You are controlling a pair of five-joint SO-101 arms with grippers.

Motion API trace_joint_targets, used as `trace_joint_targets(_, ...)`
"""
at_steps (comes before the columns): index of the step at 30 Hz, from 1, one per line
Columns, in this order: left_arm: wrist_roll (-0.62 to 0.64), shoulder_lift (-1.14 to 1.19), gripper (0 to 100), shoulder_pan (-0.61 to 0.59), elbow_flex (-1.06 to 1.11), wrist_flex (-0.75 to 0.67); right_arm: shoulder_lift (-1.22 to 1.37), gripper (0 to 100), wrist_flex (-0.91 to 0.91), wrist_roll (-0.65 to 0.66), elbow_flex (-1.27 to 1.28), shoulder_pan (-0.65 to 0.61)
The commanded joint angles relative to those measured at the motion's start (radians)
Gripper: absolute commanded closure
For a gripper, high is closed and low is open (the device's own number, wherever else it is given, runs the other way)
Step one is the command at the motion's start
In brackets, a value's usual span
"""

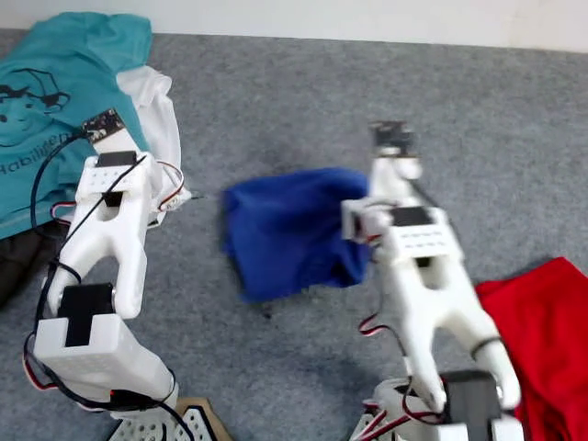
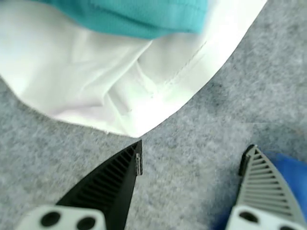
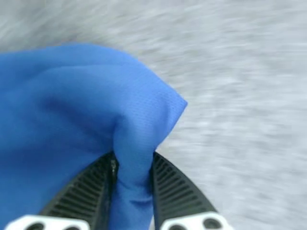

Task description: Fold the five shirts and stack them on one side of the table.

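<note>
The blue shirt [image 1: 289, 230] is pinched at its right edge by the right gripper [image 3: 133, 167] and should be drawn across evenly; the left gripper [image 2: 194, 146] is released.

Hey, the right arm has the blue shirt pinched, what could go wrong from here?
The right tool pinches only a small bunched corner of the blue shirt, so the cloth may slip out or the fold may drag crooked.
The left tool hangs open just off the edge of the white shirt, which lies under the teal shirt; closing there could snag both.
</note>
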Motion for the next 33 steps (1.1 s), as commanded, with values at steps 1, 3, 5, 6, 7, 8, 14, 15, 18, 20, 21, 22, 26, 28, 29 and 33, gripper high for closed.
trace_joint_targets(1, 0.011, -0.039, 68, -0.002, 0.051, -0.123, -0.116, 99.1, 0.025, 0.058, -0.028, 0.18)
trace_joint_targets(3, 0.011, -0.039, 68, -0.002, 0.062, -0.146, -0.148, 99.1, 0.047, 0.103, -0.028, 0.259)
trace_joint_targets(5, 0.011, -0.039, 68, -0.002, 0.064, -0.15, -0.177, 99.1, 0.074, 0.133, -0.028, 0.343)
trace_joint_targets(6, 0.011, -0.039, 68, -0.002, 0.064, -0.152, -0.191, 99.1, 0.09, 0.15, -0.028, 0.384)
trace_joint_targets(7, 0.011, -0.039, 68, -0.002, 0.064, -0.152, -0.205, 99.1, 0.104, 0.17, -0.028, 0.426)
trace_joint_targets(8, 0.011, -0.039, 68, -0.002, 0.064, -0.152, -0.219, 99.1, 0.119, 0.187, -0.028, 0.469)
trace_joint_targets(14, 0.011, -0.039, 68, -0.001, 0.067, -0.153, -0.308, 99.1, 0.165, 0.262, -0.028, 0.679)
trace_joint_targets(15, 0.011, -0.039, 68, -0.001, 0.067, -0.153, -0.325, 99.1, 0.166, 0.275, -0.028, 0.711)
trace_joint_targets(18, 0.011, -0.039, 68, -0.001, 0.067, -0.153, -0.375, 99.1, 0.186, 0.305, -0.027, 0.8)
trace_joint_targets(20, 0.011, -0.039, 68, -0.001, 0.067, -0.153, -0.409, 99.1, 0.22, 0.328, -0.027, 0.845)
trace_joint_targets(21, 0.011, -0.039, 68, -0.001, 0.067, -0.153, -0.424, 99.1, 0.237, 0.336, -0.027, 0.865)
trace_joint_targets(22, 0.011, -0.039, 68, -0.001, 0.067, -0.153, -0.44, 99.1, 0.246, 0.339, -0.027, 0.889)
trace_joint_targets(26, 0.011, -0.039, 68, -0.001, 0.068, -0.153, -0.492, 99.1, 0.249, 0.339, -0.027, 0.986)
trace_joint_targets(28, 0.011, -0.039, 68, -0.001, 0.068, -0.153, -0.515, 99.1, 0.249, 0.348, -0.027, 1.036)
trace_joint_targets(29, 0.011, -0.039, 68, -0.001, 0.068, -0.153, -0.522, 99.1, 0.249, 0.368, -0.025, 1.061)
trace_joint_targets(33, 0.011, -0.039, 68, -0.001, 0.068, -0.153, -0.556, 99.1, 0.242, 0.443, 0.022, 1.159)
